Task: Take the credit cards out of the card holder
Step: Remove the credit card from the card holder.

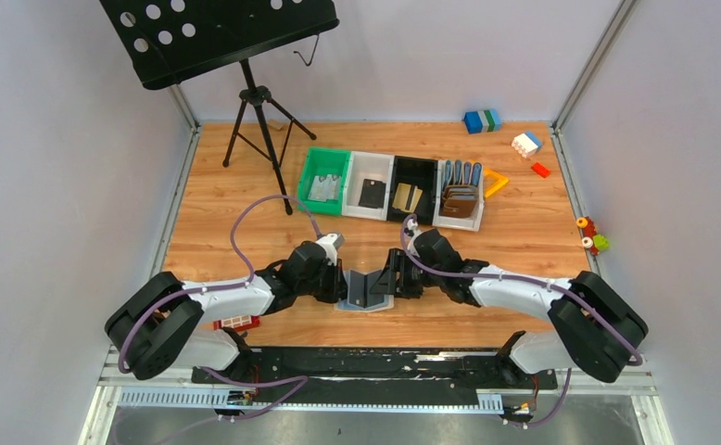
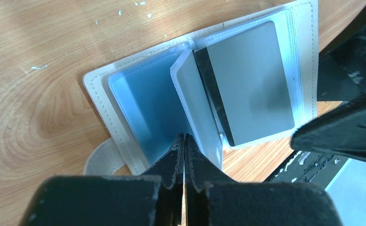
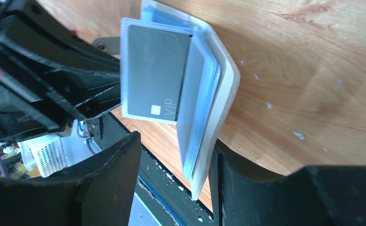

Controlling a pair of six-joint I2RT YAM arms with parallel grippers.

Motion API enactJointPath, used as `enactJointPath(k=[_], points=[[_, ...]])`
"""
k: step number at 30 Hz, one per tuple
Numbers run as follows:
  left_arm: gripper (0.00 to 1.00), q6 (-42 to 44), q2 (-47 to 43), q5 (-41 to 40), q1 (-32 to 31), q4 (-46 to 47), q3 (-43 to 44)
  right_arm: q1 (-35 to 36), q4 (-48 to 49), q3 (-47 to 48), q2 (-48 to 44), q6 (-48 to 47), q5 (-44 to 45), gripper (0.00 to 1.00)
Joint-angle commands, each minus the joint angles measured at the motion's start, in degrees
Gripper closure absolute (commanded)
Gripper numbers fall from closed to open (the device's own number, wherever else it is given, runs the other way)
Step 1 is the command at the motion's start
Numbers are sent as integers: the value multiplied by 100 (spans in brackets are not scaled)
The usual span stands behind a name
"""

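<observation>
The left wrist view shows the left gripper [image 2: 184, 137] pinching a card holder [image 2: 98, 81] sleeve. Only the right wrist view shows VIP on the grey card [image 3: 153, 70], with the right gripper [image 3: 175, 142] spread wide.

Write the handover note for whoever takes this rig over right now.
Left pincer: shut on a clear sleeve of the card holder, which lies open at the near edge of the table.
Right pincer: open, straddling the holder's other half.
Done: silvery grey cards in the green bin, black card in the white bin, gold card in the black bin.
Left: the grey VIP card sits in a sleeve; pull it out. Whether other sleeves hold cards cannot be told.
</observation>
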Motion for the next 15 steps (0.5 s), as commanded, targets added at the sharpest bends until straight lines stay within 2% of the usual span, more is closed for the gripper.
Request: enactJointPath(k=[1, 5, 8, 12, 14, 15], points=[[100, 55, -153, 78, 6, 74, -74, 4, -93, 357, 286, -36, 138, 48], [100, 73, -185, 80, 0, 36, -88, 52, -624, 617, 449, -186, 454, 52], [100, 75, -219, 75, 8, 3, -96, 55, -706, 697, 523, -238, 445, 67], [100, 92, -412, 26, 5, -208, -60, 54, -899, 833, 510, -285, 485, 93], [100, 100, -662, -51, 9, -405, -53, 55, -990, 882, 456, -277, 537, 100], [100, 123, -810, -85, 7, -530, -46, 55, -1036, 891, 416, -281, 560, 100]])
